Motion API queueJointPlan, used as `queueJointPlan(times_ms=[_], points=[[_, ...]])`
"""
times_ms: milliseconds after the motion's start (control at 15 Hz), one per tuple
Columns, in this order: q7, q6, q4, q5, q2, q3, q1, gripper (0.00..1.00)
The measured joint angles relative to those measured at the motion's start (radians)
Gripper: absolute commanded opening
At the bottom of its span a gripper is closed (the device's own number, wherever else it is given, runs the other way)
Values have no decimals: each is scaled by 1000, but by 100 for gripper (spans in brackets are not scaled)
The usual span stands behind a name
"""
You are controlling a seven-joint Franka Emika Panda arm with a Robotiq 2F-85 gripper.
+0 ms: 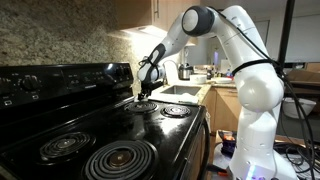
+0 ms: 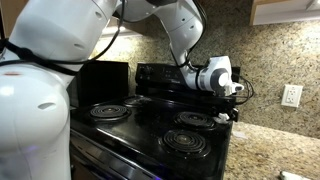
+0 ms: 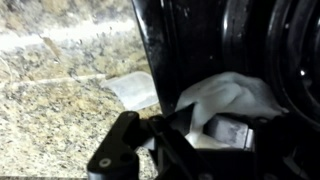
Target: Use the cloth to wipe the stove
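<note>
I keep no gap: the fingers (image 3: 122, 148) are clamped on the cloth (image 3: 232, 95). The cloth sits on the stove (image 3: 190, 40), near its edge beside the granite worktop (image 3: 60, 115).

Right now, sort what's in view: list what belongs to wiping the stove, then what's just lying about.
Belongs to the job:
- cloth, pinched in the shut gripper
- stove

Just lying about:
- granite counter beside the stove
- wall outlet above the counter
</note>
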Motion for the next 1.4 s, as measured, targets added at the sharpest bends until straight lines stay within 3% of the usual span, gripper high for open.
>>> queueJointPlan(times_ms=[667,933,1200,1400], points=[[-39,-192,-234,-13,-202,-78,2,8],[-18,-247,-312,-143,-247,-204,-5,8],[40,-331,-408,-229,-328,-252,-1,8],[79,-337,-433,-233,-351,-262,-2,9]])
